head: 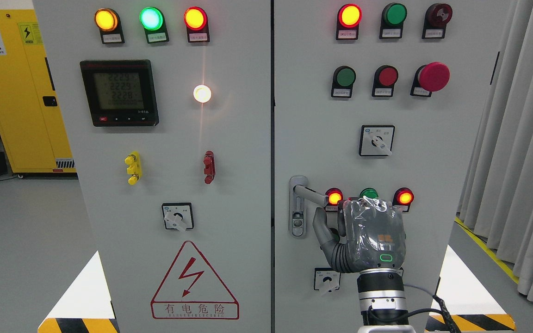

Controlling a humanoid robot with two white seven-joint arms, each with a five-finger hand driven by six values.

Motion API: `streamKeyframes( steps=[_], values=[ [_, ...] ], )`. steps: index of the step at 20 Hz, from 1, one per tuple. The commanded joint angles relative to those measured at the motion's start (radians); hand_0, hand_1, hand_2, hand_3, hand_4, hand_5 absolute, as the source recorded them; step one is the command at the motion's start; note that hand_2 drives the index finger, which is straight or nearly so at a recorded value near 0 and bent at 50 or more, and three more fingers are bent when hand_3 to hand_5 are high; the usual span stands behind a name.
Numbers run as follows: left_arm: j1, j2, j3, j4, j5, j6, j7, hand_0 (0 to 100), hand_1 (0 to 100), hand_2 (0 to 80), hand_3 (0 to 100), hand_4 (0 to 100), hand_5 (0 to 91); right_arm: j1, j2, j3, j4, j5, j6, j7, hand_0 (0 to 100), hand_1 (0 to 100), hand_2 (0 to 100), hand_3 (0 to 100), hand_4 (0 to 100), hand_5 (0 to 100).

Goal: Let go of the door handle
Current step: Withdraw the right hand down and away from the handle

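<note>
The grey metal door handle [310,194] is on the right cabinet door [433,152], its lever pointing right from a lock plate [298,217]. My right hand [340,217], wrapped in clear plastic, comes up from the bottom edge and stands just right of and below the lever's free end. Its thumb [322,229] is spread below the lever with a small gap to it. The fingers [363,203] stand right of the lever's tip and hold nothing. The hand covers part of a row of lit indicator lamps. My left arm is out of view.
The left cabinet door [174,152] carries a meter [119,92], lamps, switches and a red shock-warning sign [195,282]. A rotary switch [326,280] sits just left of my wrist. A yellow cabinet [16,92] stands at far left, grey curtains [521,152] at right.
</note>
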Motion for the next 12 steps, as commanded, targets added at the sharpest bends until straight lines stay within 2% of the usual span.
streamKeyframes(
  steps=[1, 3, 7, 9, 11, 12],
  values=[
    [0.0, 0.0, 0.0, 0.0, 0.0, 0.001, 0.0, 12, 56, 0.0, 0, 0, 0.0, 0.044, -0.027, -0.001, -0.049, -0.009, -0.002, -0.023, 62, 29, 100, 100, 100, 100],
    [0.0, 0.0, 0.0, 0.0, 0.0, 0.001, 0.0, 12, 56, 0.0, 0, 0, 0.0, 0.064, -0.05, -0.001, -0.061, -0.044, -0.004, -0.057, 63, 29, 100, 100, 100, 100],
    [0.0, 0.0, 0.0, 0.0, 0.0, 0.001, 0.0, 12, 56, 0.0, 0, 0, 0.0, 0.154, -0.128, -0.018, -0.113, -0.096, -0.027, -0.121, 63, 29, 99, 100, 100, 100],
    [0.0, 0.0, 0.0, 0.0, 0.0, 0.001, 0.0, 12, 56, 0.0, 0, 0, 0.0, 0.199, -0.168, -0.038, -0.139, -0.175, -0.05, -0.164, 62, 29, 93, 100, 100, 100],
    [0.0, 0.0, 0.0, 0.0, 0.0, 0.001, 0.0, 12, 56, 0.0, 0, 0, 0.0, 0.248, -0.202, -0.089, -0.168, -0.248, -0.094, -0.19, 60, 25, 88, 100, 100, 99],
    [0.0, 0.0, 0.0, 0.0, 0.0, 0.001, 0.0, 12, 56, 0.0, 0, 0, 0.0, 0.259, -0.214, -0.119, -0.182, -0.262, -0.122, -0.197, 60, 21, 80, 95, 97, 93]
  ],
)
